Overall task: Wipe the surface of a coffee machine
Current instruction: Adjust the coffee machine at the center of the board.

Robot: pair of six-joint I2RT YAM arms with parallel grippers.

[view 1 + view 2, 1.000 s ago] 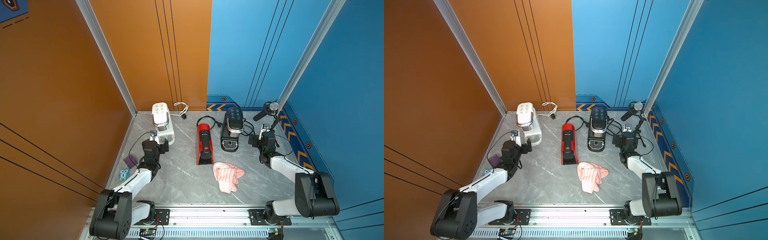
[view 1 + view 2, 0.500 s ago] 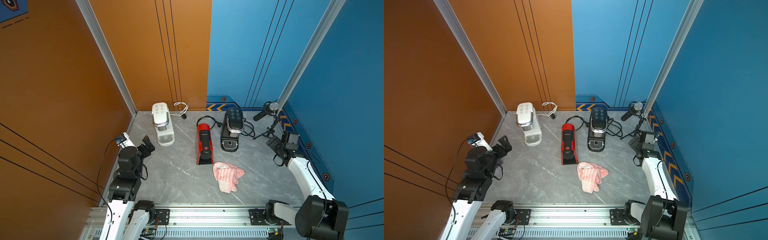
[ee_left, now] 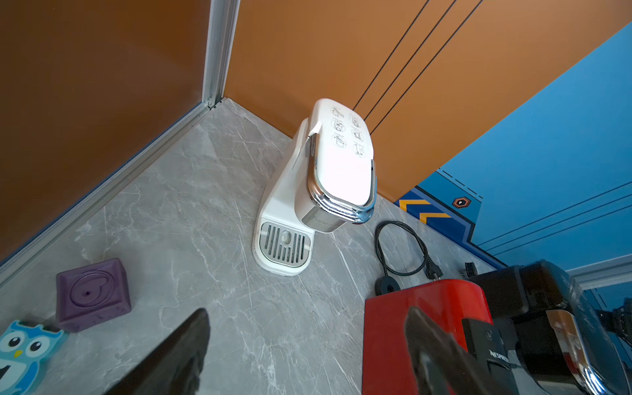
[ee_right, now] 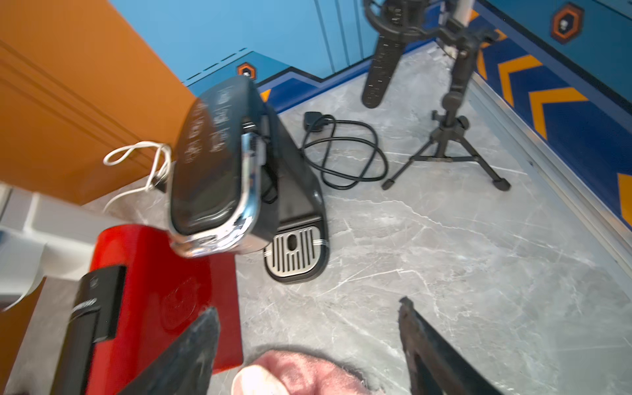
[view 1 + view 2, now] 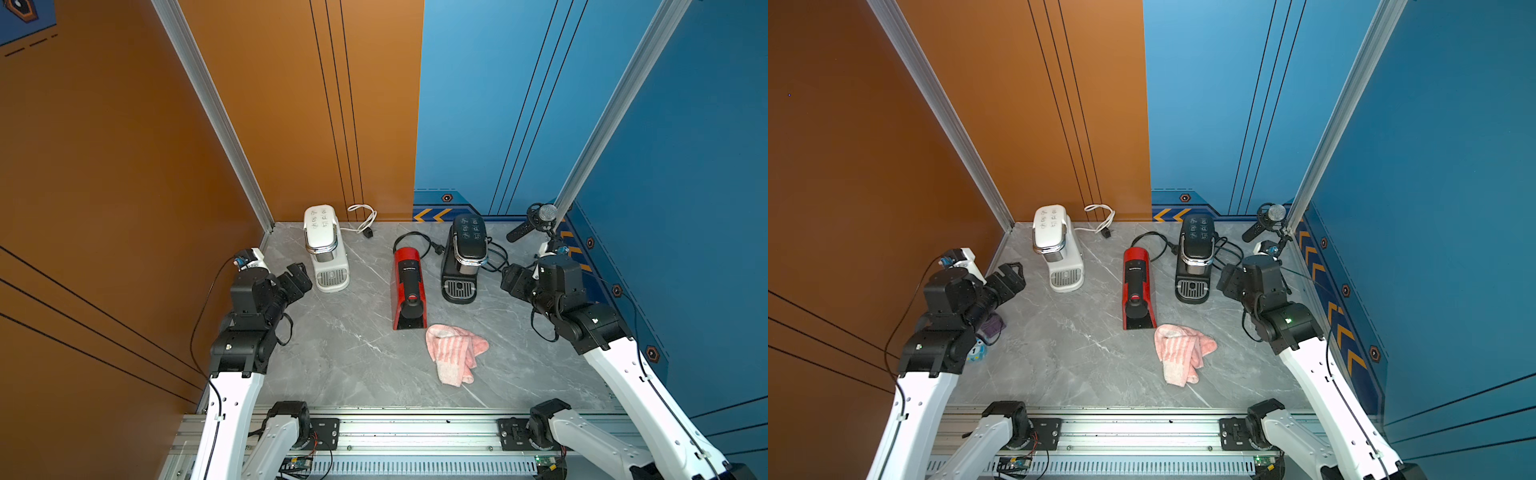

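Left wrist view gives me my left pincer (image 3: 306,313) released: its two dark fingers (image 3: 181,352) stand wide apart with nothing between them but bare grey marble tabletop (image 3: 191,212). Ahead of it the white coffee machine (image 3: 318,191) stands upright near the corner of the orange wall (image 3: 307,51), its drip grille facing me. A purple block (image 3: 92,294) and a blue owl figure (image 3: 24,352) lie close together by the wall's edge. The red Nespresso machine (image 3: 383,342) sits just beside the black coffee machine (image 3: 547,297).

My right pincer (image 4: 307,306) is released too, fingers spread and holding nothing. Its wrist view is somewhat blurred, yet it shows the pink towel (image 4: 301,372) lying on the table below the gap. In both top views that towel lies crumpled near the front end of the red Nespresso machine, apart from both pincers. The three machines stand in a row there: white on my left, red in the middle, black on my right.

A microphone (image 4: 383,61) on a small tripod (image 4: 448,147) occupies the corner by the blue wall (image 4: 273,30). A black cord (image 4: 342,154) is coiled between it and the black coffee machine. A white cord (image 5: 363,218) lies behind the white coffee machine.
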